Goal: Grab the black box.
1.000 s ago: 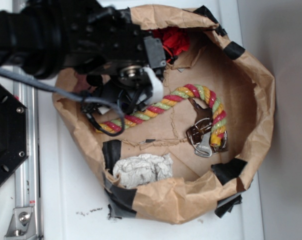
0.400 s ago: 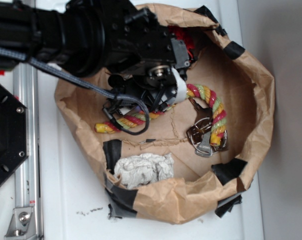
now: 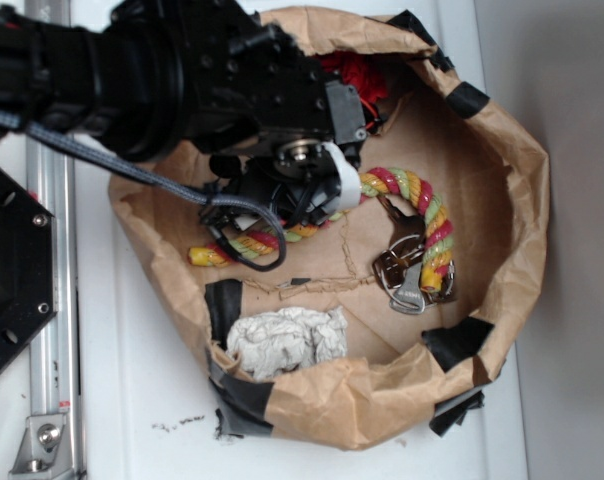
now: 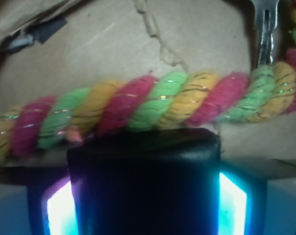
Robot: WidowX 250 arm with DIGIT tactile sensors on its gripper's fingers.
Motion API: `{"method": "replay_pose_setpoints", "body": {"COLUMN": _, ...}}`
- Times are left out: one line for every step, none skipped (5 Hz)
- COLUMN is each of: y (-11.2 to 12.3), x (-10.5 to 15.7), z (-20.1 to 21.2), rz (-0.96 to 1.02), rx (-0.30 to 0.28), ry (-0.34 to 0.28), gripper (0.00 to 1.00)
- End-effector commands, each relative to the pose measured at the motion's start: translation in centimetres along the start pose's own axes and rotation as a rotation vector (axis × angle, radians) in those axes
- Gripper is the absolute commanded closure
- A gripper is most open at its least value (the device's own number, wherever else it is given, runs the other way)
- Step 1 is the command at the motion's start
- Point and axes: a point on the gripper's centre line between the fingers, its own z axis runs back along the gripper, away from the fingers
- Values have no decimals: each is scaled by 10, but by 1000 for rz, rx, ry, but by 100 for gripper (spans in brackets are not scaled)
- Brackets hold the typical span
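Wrist view: the box (image 4: 144, 186) sits between the gripper (image 4: 144, 196) pads (glowing), evidently clamped, rope (image 4: 138, 110) just above.

white table (image 3: 132, 390), brown paper bag (image 3: 382, 395)

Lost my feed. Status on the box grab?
Gripper shut on black box. Rope lies against box's far edge. Nothing else in the way.

Black box (image 4: 144, 183): glossy, rounded top edge; fills wrist view's lower centre, between two lit pads; hidden in exterior view.
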Motion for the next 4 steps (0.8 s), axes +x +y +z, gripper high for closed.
{"method": "replay_pose_setpoints", "body": {"y": 16, "x": 4, "z": 110, "rz": 311, "rx": 86, "ry": 93, "gripper": 100}}
{"method": "replay_pose_setpoints", "body": {"y": 20, "x": 21, "z": 148, "rz": 460, "rx": -47, "ry": 116, "gripper": 100}}
{"method": "replay_pose_setpoints", "body": {"y": 11, "x": 41, "z": 149, "rz": 511, "rx": -100, "ry": 89, "gripper": 100}}
{"method": "replay_pose_setpoints", "body": {"y": -4, "x": 57, "z": 152, "rz": 603, "rx": -67, "ry": -60, "gripper": 100}}
